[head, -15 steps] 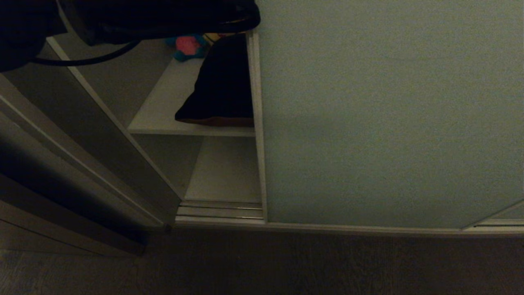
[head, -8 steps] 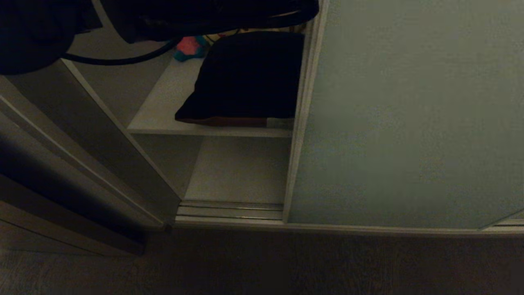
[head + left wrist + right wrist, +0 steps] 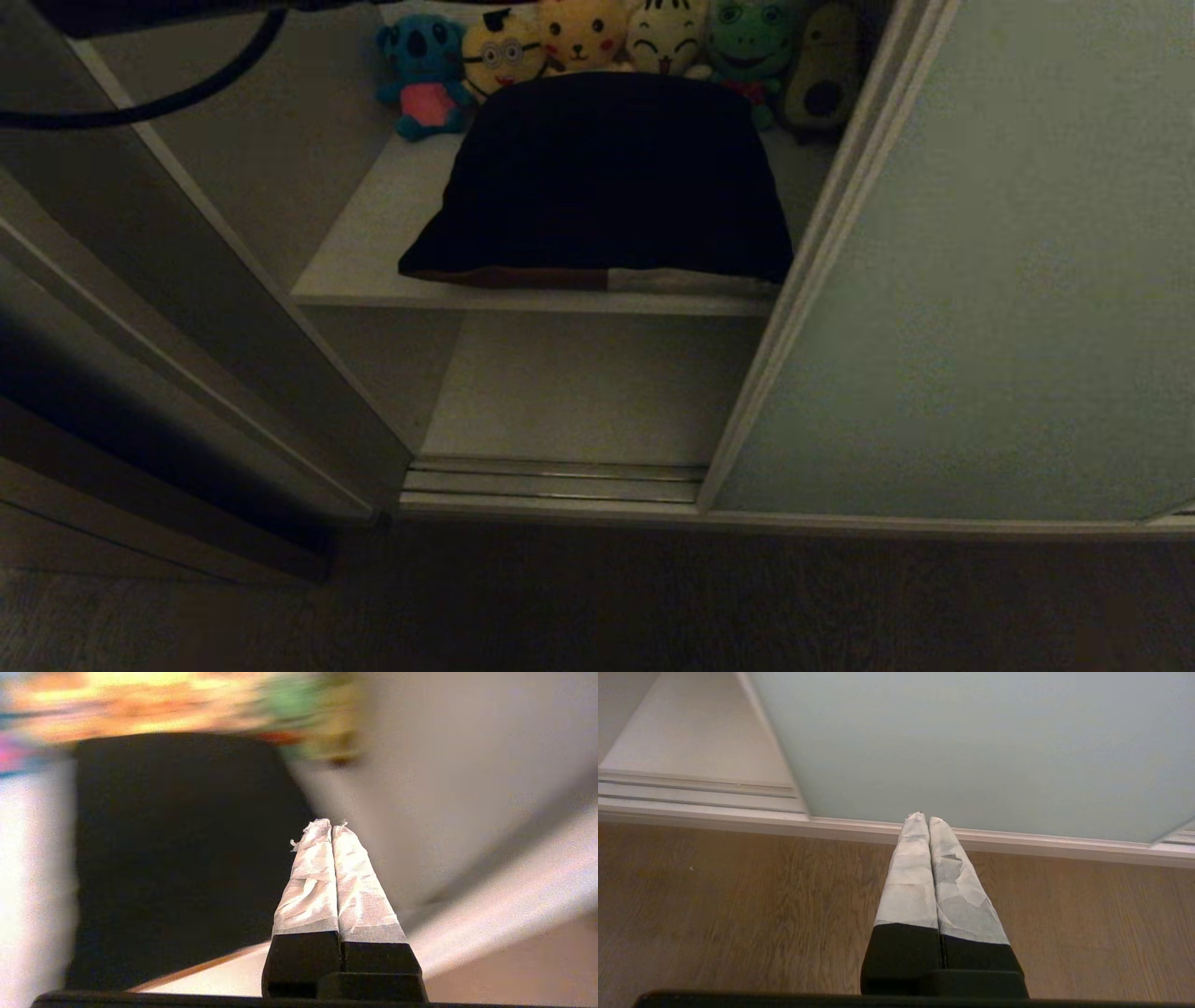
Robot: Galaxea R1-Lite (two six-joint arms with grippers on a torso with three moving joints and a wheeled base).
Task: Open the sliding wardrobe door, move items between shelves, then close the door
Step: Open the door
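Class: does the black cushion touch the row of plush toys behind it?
Cannot tell. In the head view the black cushion overlaps the plush toys, hiding any gap.

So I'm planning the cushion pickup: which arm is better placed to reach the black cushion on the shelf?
Left. The left gripper, shut, already points at the black cushion on the shelf; the right gripper, shut, hangs low over the floor before the sliding door.

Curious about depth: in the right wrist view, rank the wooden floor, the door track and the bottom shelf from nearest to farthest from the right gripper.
1. wooden floor, just below the right gripper.
2. door track, ahead at the wardrobe's foot.
3. bottom shelf, behind the track.
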